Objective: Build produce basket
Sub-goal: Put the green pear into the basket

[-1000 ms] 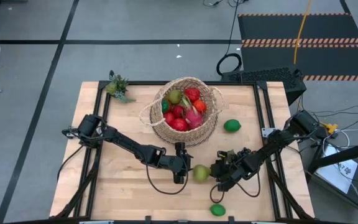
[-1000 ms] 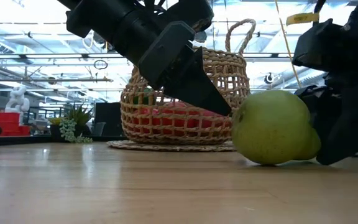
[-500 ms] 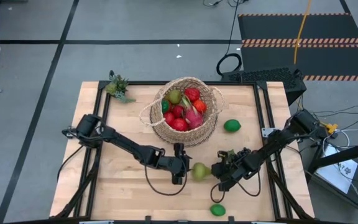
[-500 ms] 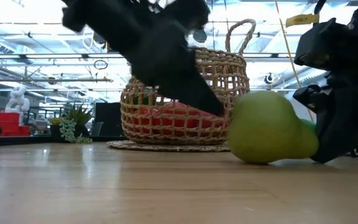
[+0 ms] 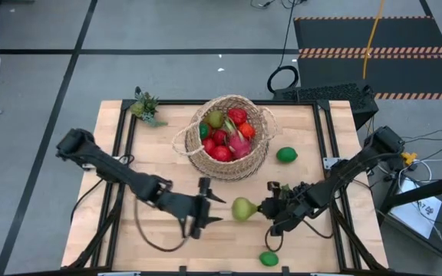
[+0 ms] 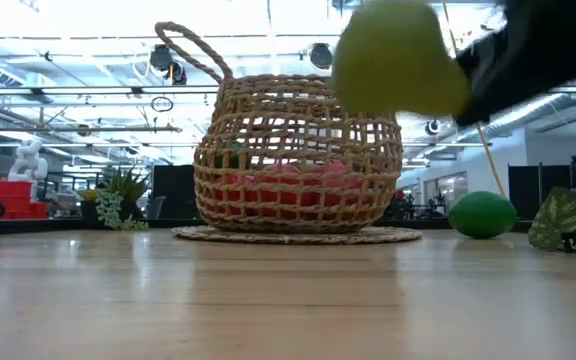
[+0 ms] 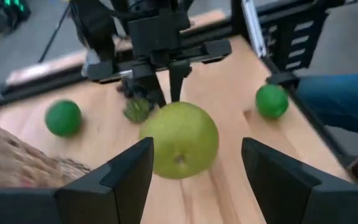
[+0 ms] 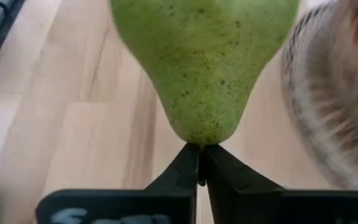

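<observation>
Two limes (image 5: 286, 155), one pear (image 5: 242, 208), one basket (image 5: 261, 147)

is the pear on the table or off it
Off it. In the low view the pear hangs high above the table, and the right gripper is shut on its narrow end.

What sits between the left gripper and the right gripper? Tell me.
The green pear, held by its narrow end in the shut right gripper; the open left gripper faces it. Clearest in the high view.
</observation>
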Motion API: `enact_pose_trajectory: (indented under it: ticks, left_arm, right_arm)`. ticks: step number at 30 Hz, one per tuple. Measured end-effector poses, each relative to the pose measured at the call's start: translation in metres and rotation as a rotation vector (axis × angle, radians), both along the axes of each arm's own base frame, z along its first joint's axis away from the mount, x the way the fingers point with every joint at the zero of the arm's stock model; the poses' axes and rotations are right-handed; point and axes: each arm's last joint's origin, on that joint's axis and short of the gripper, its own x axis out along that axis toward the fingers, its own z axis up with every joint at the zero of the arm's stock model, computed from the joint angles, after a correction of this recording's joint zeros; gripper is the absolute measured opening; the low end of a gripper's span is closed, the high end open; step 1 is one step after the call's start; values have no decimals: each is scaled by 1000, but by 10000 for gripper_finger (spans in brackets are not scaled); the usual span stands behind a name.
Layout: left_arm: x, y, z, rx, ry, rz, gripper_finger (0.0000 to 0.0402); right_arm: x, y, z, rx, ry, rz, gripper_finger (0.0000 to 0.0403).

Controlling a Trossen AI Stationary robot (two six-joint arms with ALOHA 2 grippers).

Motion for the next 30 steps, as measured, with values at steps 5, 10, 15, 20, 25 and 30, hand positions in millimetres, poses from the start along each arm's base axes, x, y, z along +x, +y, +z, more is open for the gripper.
enact_pose_trajectory:
  ticks: [5,10,15,20,25,30]
  left_arm:
    - [-31,10,40,47,-74,-14,243]
    - [-59,35,74,89,-146,90,243]
    - [-86,58,101,77,-215,128,243]
    - [-112,71,118,75,-265,128,243]
    - [-127,78,120,31,-233,143,243]
    - [-127,79,115,9,-183,157,243]
  right_arm:
    - [9,11,44,-139,-31,19,6]
    - [11,15,85,-321,-56,33,6]
    - [13,17,117,-506,-127,41,6]
    - [16,17,135,-697,-169,39,6]
    - [19,17,144,-823,-209,-9,6]
    - [21,18,148,-818,-240,-41,6]
